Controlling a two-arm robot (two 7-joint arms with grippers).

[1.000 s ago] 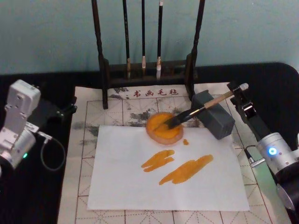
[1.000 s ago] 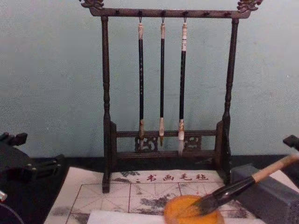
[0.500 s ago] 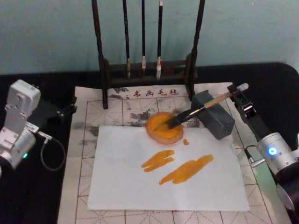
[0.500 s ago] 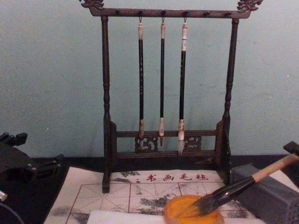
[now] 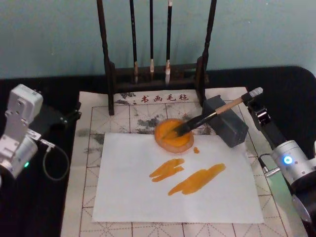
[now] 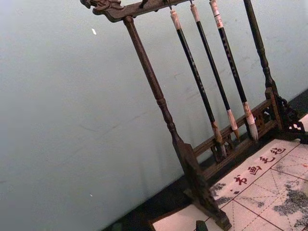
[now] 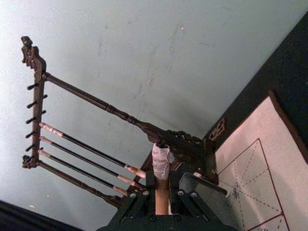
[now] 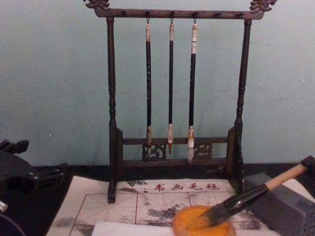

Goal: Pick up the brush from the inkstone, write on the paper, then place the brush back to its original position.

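Currently the right claw (image 5: 253, 98) grips the brush (image 5: 210, 116), bristles in orange dish (image 5: 180, 147).

White paper (image 5: 128, 192), orange strokes (image 5: 196, 178)

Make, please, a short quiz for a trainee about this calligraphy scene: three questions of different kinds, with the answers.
1. True or false: the plain white sheet of paper bears two orange strokes.
2. Where do the bristles of the thick brush with pale wooden handle lie? A: in the round orange dish; B: on the paper; C: on the grey block.
3. Which pincer stands at the end of the brush handle?
Key: 1 true. 2 A. 3 the right pincer; the left pincer idles far to the left.
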